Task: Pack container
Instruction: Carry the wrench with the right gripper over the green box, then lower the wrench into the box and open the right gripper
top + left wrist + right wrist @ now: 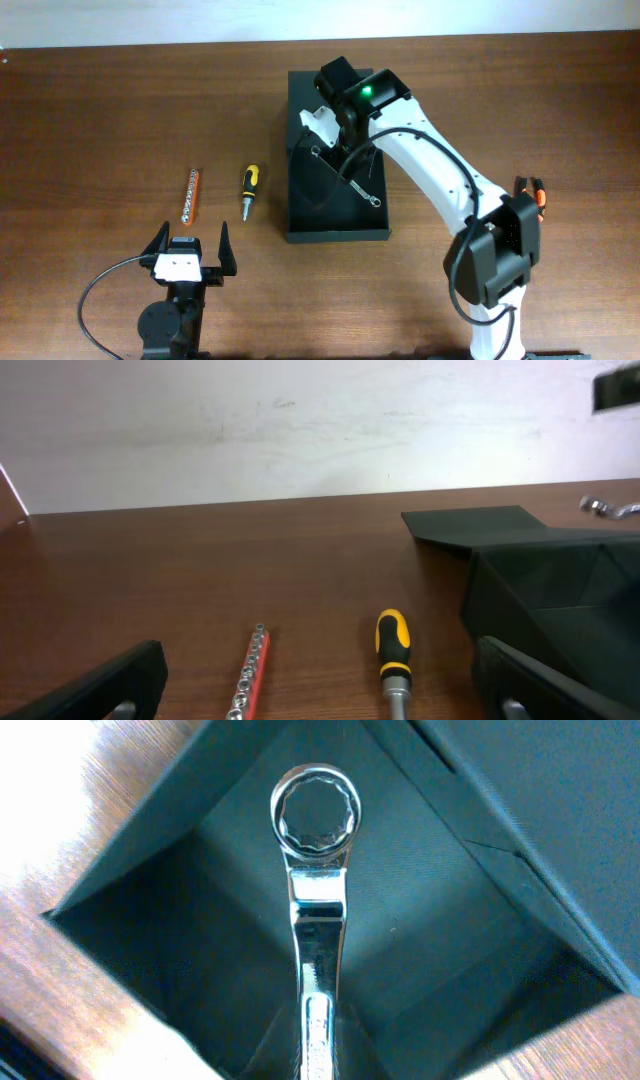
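Observation:
The container [300, 215] is a dark rectangular open box at the table's middle, with its flap lid [300, 85] laid open at the far end. It also shows at the right of the left wrist view [560, 590]. My right gripper [320, 125] hangs over the box's middle, shut on a silver wrench [352, 180]. In the right wrist view the gripper [318, 1055] holds the wrench [316, 870] about level, ring end toward the top of the picture. My left gripper [190, 248] is open and empty near the front left edge.
A yellow-and-black screwdriver [249, 182] and an orange socket rail [194, 193] lie left of the box, ahead of the left gripper; both show in the left wrist view, screwdriver [392, 650] and rail [252, 670]. An orange-handled tool [538, 193] lies at the far right.

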Robot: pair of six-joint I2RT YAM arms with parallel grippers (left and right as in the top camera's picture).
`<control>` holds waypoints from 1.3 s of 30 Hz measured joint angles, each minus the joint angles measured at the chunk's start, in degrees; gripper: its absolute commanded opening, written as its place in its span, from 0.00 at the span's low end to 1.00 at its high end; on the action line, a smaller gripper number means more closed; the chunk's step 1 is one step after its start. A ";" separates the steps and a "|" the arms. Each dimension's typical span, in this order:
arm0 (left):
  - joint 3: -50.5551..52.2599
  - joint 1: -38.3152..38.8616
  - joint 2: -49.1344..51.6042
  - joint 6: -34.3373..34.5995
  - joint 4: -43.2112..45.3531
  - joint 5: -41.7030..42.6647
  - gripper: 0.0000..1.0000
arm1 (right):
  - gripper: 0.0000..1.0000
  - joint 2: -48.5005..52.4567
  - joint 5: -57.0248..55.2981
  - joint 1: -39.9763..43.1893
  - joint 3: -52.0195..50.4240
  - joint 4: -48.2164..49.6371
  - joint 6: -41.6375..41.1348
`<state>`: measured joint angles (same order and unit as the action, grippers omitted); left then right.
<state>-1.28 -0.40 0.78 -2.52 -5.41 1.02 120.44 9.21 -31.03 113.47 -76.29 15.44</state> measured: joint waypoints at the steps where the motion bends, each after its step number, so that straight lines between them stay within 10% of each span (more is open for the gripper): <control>1: 0.00 0.00 0.00 0.00 0.00 0.00 0.99 | 0.06 0.81 0.02 0.00 0.00 0.00 0.00; 39: 0.00 0.00 0.00 0.00 0.00 0.00 0.99 | 0.10 12.07 2.34 -1.18 0.00 2.86 0.00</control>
<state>-1.28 -0.40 0.78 -2.52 -5.41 1.02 132.51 11.55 -32.21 113.47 -73.43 15.44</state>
